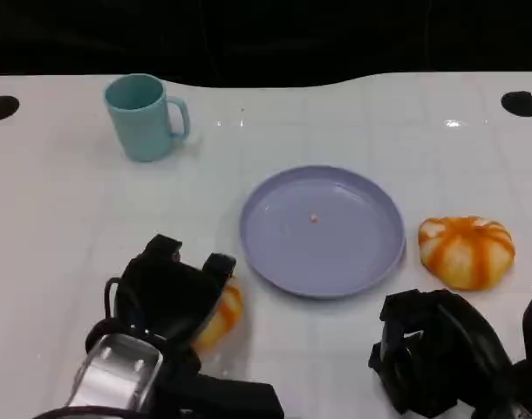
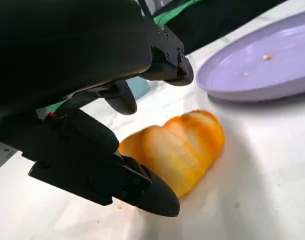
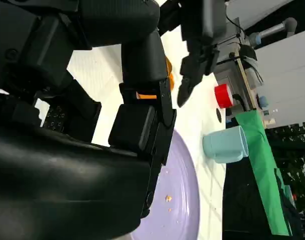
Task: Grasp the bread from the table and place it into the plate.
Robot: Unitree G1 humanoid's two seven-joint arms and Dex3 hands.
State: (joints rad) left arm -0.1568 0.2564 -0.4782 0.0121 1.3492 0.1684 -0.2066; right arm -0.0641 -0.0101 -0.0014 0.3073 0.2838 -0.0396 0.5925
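Note:
Two orange-and-white loaves lie on the white table. One bread sits just left of the lavender plate, partly under my left hand. In the left wrist view that bread lies on the table between the spread fingers of the left hand, and the upper fingers stay clear of it. The plate holds only crumbs. The second bread rests right of the plate. My right hand hovers low near the front edge, holding nothing.
A teal mug stands at the back left, also in the right wrist view beyond the plate. My right hand fills the foreground there. Dark holes mark the table's far corners.

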